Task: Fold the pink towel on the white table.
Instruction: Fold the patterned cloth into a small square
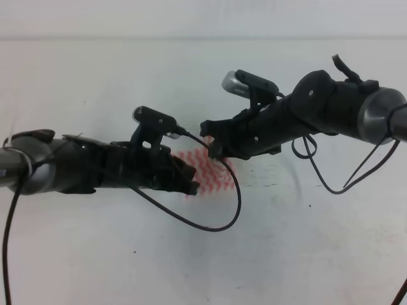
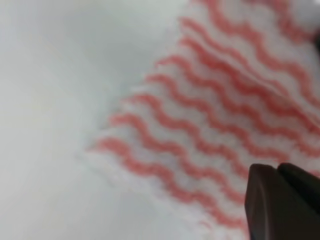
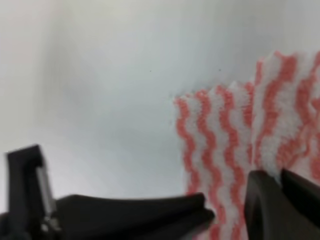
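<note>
In the exterior high view, the left hand sits nearest, left of centre, and the right hand reaches in from the upper right. Both hover over the pink towel, a small patch at the middle of the frame, mostly hidden beneath them on the white tabletop.

The towel looks bunched or already doubled over, since so little of it shows; in the left wrist view a layered edge runs across its upper right, which suggests one fold is made. Whether more folding remains I cannot judge.

In the right wrist view the right hand's fingers are together over the towel. Both left fingertips show, close together over the cloth.
</note>
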Controlling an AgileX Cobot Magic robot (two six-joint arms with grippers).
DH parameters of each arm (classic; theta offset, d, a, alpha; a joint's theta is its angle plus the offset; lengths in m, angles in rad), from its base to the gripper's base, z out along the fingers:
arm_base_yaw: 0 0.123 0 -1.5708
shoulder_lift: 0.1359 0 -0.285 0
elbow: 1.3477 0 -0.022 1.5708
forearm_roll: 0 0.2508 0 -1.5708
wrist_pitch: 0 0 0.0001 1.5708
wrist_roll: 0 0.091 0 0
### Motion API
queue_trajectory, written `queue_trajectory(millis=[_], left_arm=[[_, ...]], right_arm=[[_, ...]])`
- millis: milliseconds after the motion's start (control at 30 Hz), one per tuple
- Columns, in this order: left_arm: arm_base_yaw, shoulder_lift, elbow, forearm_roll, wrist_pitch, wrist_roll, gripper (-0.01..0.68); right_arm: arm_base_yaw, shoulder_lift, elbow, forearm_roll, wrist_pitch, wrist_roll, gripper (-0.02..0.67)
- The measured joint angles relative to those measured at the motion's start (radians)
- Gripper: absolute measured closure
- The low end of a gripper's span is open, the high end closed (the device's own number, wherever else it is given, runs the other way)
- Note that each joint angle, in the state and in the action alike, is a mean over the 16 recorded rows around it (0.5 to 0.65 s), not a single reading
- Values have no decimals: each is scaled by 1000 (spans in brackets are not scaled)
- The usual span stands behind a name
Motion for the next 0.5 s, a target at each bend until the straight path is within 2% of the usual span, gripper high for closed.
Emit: queue_trajectory(millis=[500], left_arm=[[-1, -4, 9, 51, -37, -14, 678]], right_arm=[[0, 1, 0, -2, 2, 0, 666]])
